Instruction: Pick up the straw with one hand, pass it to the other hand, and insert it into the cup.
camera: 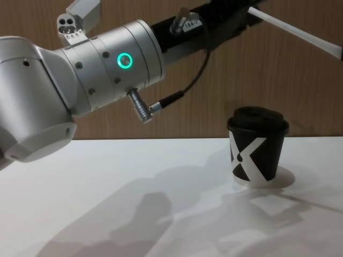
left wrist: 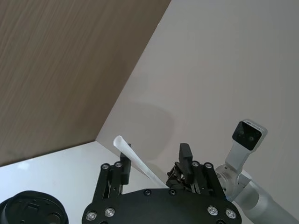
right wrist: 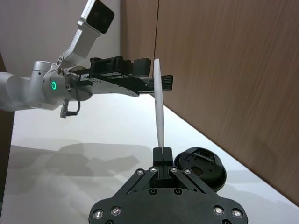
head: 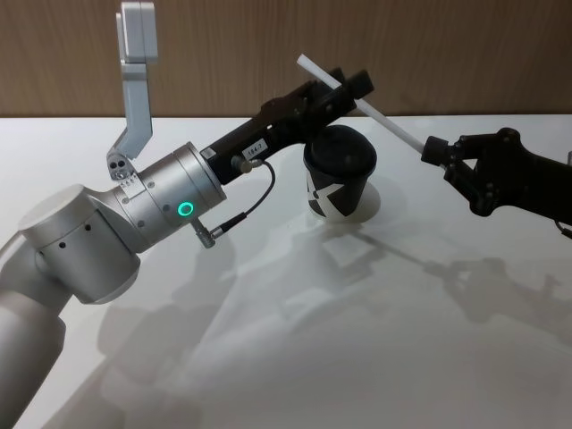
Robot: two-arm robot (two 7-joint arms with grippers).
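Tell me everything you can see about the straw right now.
The straw is a thin, straight, white tube, plastic by its look. It is held tilted in the air, higher than the lidded cup and not in it. The right tool is shut on its lower end. Its upper part passes between the open fingers of the left tool, close beside one finger, and its top end sticks out past them.

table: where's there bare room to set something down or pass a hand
The table in front of the cup is bare to the near edge, as is the strip right of the cup below the right gripper. Crowded: above the cup, where the left gripper and right gripper meet at the straw.
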